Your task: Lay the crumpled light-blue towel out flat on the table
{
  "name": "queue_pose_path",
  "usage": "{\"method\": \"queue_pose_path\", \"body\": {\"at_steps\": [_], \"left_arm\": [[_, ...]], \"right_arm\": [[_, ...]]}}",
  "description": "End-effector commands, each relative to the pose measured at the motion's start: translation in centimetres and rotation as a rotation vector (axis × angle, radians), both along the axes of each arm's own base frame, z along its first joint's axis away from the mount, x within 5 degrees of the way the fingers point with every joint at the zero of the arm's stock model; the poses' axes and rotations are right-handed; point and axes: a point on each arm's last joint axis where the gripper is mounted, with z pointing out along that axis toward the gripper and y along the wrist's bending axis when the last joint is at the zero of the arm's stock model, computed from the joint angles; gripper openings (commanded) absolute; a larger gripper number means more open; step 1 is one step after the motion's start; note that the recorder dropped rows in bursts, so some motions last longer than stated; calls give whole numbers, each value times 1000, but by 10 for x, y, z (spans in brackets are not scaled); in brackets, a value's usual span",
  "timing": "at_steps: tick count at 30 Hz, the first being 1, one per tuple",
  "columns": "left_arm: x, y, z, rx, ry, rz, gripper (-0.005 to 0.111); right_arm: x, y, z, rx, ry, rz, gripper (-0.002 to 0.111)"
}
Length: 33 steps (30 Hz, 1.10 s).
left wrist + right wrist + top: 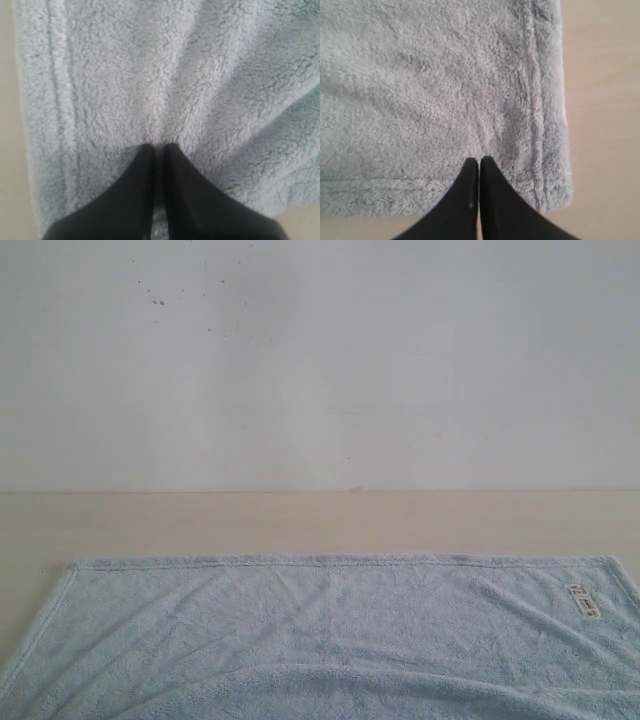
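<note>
The light-blue towel (320,640) lies spread across the table (300,525), its far hem straight and its white tag (584,601) near the far right corner. Soft creases run toward the near corners, and a low ridge crosses the near part. Neither gripper shows in the exterior view. My left gripper (159,146) is shut on a pinch of the towel (165,75) beside a hemmed side edge, with folds gathering at its tips. My right gripper (479,159) is shut on nothing above the towel (430,75) close to a hemmed corner (555,195).
A white wall (320,360) with small dark specks rises behind the table's far edge. A bare strip of table lies between the wall and the towel's far hem. Bare table (605,125) also shows beside the towel's corner in the right wrist view.
</note>
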Motion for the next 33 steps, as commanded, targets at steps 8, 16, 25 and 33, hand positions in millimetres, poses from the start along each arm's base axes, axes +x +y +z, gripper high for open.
{"method": "queue_pose_path", "body": {"at_steps": [8,16,25,33], "left_arm": [[-9,-2,-7,-7,53,-3,8],[-7,-1,-7,-3,38,0,8],[-8,-2,-7,-6,40,4,8],[-4,-1,-6,-6,8,24,8]], "right_arm": [[4,-3,-23,-11,76,21,0],[1,-3,-33,4,160,15,0],[-19,-17,-32,-140,364,-96,0],[-13,-25,-17,-236,218,-165,0]]}}
